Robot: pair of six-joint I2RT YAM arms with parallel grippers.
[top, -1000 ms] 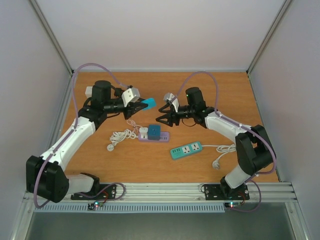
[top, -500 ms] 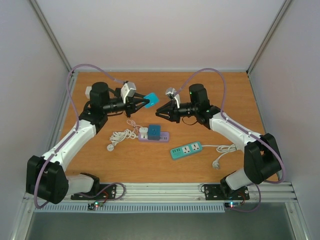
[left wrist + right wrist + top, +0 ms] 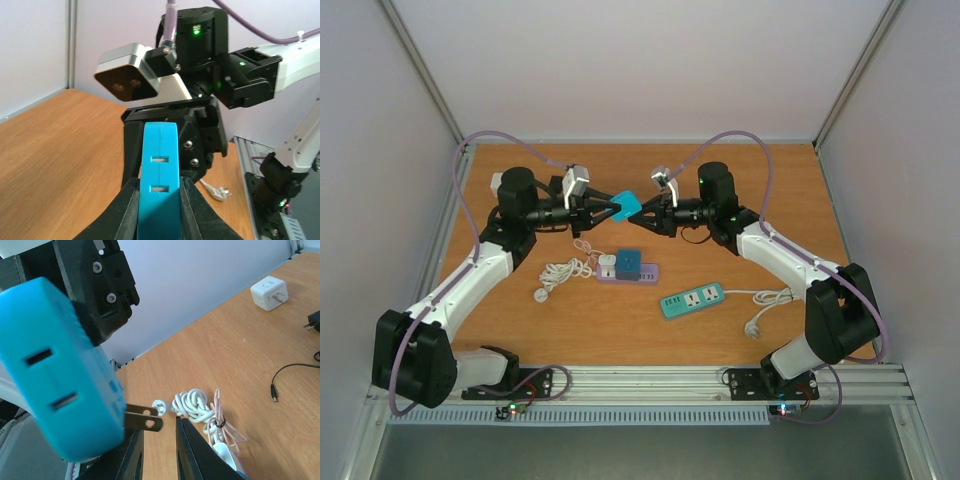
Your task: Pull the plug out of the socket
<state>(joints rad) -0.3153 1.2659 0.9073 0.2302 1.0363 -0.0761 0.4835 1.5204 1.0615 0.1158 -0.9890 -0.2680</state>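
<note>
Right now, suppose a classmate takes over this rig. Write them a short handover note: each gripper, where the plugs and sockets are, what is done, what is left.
Left gripper: shut on the light blue adapter, held in the air above the table.
Right gripper: shut, right at the adapter's prong end; whether it grips the prongs is unclear.
Purple power strip: on the table below, with a white plug and a dark blue cube in it.
Done: the adapter is clear of every socket.
Left: probably set it down; the other two may need pulling.
</note>
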